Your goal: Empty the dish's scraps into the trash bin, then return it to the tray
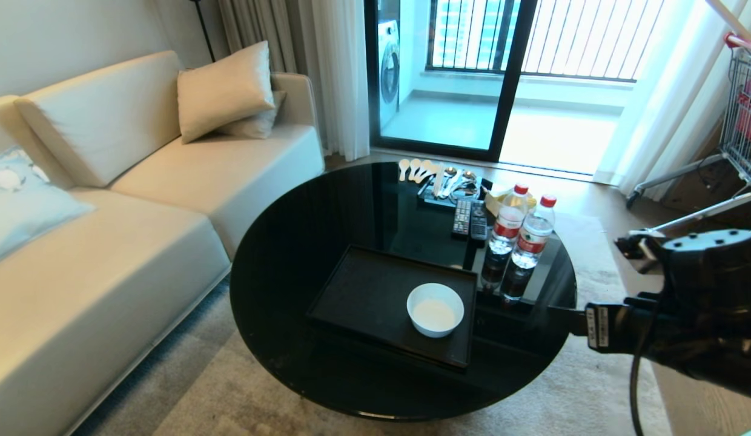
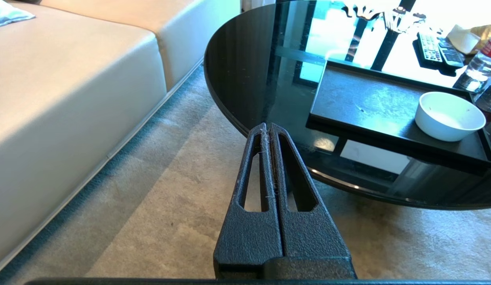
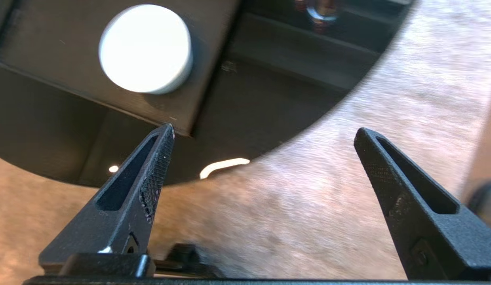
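Head view: the dish [image 1: 435, 309] sits empty at the tray's [image 1: 375, 297] right end, centre frame. Left wrist view: the left gripper [image 2: 268, 128], fingers together, hangs over carpet, low centre. Right wrist view: the right gripper [image 3: 264, 132], fingers wide apart and empty, lies below the dish at upper left.

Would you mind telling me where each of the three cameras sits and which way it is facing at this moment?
Head view: high on the robot, looking down over the round table; the right arm shows at the right edge.
Left wrist view: low beside the table, facing across it; the shut left gripper shows.
Right wrist view: above the table's edge, looking down; the open right gripper shows.
All three share the empty white bowl on the black tray.
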You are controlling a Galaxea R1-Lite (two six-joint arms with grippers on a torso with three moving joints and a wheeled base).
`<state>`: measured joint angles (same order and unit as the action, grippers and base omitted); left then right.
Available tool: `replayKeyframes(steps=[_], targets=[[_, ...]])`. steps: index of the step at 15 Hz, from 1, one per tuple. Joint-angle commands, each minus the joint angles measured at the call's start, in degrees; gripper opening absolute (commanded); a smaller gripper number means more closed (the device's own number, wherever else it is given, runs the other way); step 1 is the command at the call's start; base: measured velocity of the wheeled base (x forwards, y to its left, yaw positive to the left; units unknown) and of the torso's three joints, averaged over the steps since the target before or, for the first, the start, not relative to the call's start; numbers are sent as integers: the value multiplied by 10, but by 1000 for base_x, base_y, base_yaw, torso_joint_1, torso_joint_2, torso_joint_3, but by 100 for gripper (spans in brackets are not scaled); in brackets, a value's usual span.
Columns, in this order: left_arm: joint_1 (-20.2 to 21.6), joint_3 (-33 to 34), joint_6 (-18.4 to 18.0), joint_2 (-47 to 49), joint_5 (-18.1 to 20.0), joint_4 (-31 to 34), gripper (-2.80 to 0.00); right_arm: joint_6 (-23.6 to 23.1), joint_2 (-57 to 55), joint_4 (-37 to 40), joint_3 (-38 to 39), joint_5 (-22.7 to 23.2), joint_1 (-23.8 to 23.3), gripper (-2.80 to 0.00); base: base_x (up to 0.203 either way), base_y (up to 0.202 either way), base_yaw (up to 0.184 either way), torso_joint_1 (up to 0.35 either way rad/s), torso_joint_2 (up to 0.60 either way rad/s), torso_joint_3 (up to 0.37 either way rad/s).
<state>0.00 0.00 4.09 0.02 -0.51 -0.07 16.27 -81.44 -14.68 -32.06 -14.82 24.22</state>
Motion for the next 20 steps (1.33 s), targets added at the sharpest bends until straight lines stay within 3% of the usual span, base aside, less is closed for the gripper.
replayKeyframes(steps=[1,2,7,11,17,20], targets=[[0,0,0,0,0,0,-280,-25,101,-1,57,0,-33,0,0,0,0,0,0,0],[0,0,0,0,0,0,-280,-44,130,0,78,0,-48,-280,0,0,0,0,0,0],[0,0,0,0,0,0,-280,-82,242,7,137,1,-90,-280,0,0,0,0,0,0],[0,0,0,0,0,0,-280,-150,338,0,192,3,-137,-280,0,0,0,0,0,0],[0,0,0,0,0,0,-280,-161,520,27,256,3,-179,-280,0,0,0,0,0,0],[0,0,0,0,0,0,-280,-172,638,105,269,3,-180,-280,0,0,0,0,0,0]])
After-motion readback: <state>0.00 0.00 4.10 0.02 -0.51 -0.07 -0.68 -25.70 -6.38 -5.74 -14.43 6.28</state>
